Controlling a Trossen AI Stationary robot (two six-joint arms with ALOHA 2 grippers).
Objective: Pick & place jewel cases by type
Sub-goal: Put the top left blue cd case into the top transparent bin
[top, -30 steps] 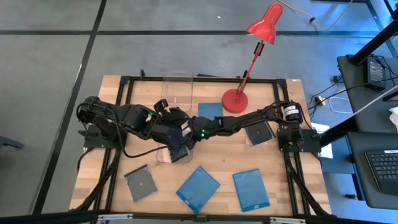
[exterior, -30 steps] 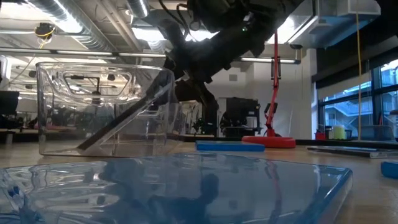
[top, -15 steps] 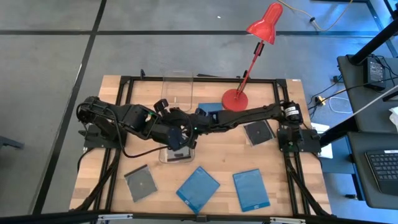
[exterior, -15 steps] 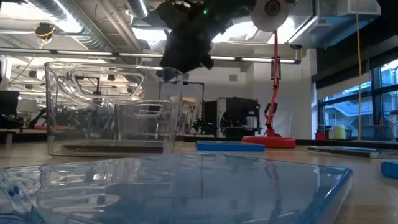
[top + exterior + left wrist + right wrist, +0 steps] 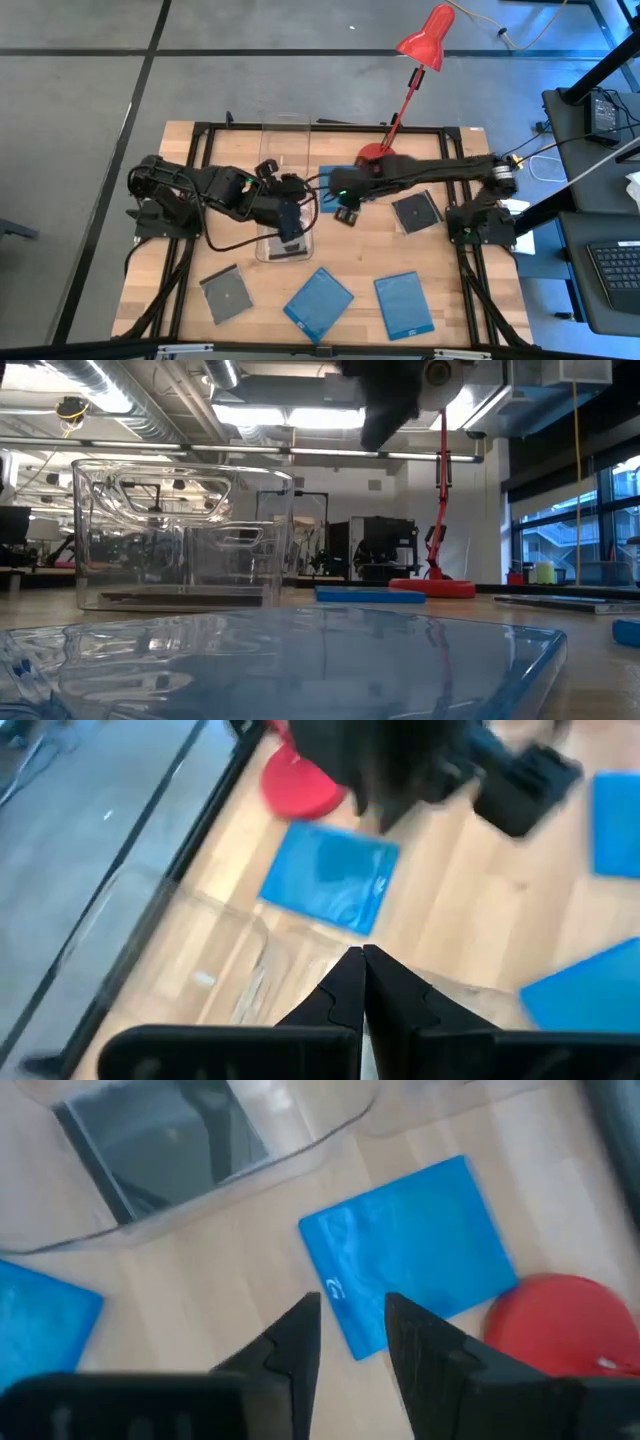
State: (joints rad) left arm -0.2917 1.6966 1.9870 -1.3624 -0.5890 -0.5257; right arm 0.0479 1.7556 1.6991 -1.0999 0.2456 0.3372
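Jewel cases are seen spread over the wooden table (image 5: 350,255). One grey case (image 5: 285,248) lies flat inside the near clear bin (image 5: 268,250), at the table's middle. A second clear bin (image 5: 285,140) stands behind it. One blue case (image 5: 335,178) rests just beside the base of the red lamp (image 5: 378,160). Another grey case (image 5: 415,212) lies toward the right side. Along the front edge, a grey case (image 5: 224,294) and two blue cases (image 5: 318,302) (image 5: 403,304) are laid out.

Right end effector (image 5: 346,213) is held above the table just right of the near bin, fingers (image 5: 295,1345) slightly parted, nothing between them. Left end effector (image 5: 292,215) is positioned over the near bin, fingers (image 5: 345,990) pressed together, empty.
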